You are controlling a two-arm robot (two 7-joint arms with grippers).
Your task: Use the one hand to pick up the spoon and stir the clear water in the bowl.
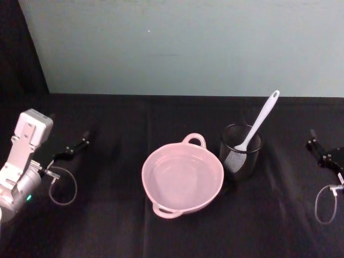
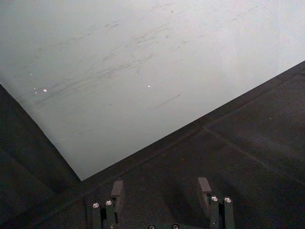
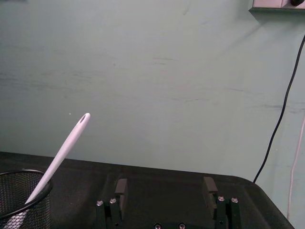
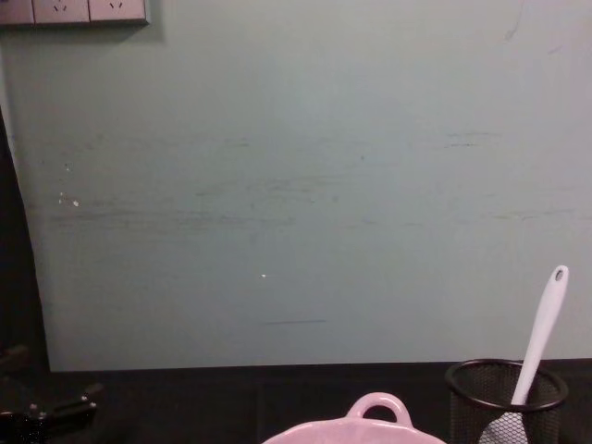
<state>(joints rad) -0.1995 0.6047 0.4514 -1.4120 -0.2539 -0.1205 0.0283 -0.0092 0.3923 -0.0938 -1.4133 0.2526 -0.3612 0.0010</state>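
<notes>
A pale pink bowl [image 1: 148,167] with clear water sits mid-table; its loop handle [image 4: 377,407] shows in the chest view. To its right, a white spoon [image 1: 262,121] stands head-down in a black wire-mesh cup [image 1: 239,161], handle leaning up and to the right. The spoon [image 3: 63,153] and the cup [image 3: 23,202] also appear in the right wrist view. My left gripper [image 1: 76,147] rests far left of the bowl, and its fingers [image 2: 116,192] stand apart, holding nothing. My right gripper [image 1: 316,146] rests at the far right, well clear of the cup, open and empty [image 3: 165,189].
Black cloth [image 1: 107,215] covers the table. A pale green wall [image 1: 183,43] rises behind its far edge. Cable loops hang beside each arm: one [image 1: 63,186] on the left, another [image 1: 325,204] on the right. A dark cable [image 3: 281,119] runs down the wall.
</notes>
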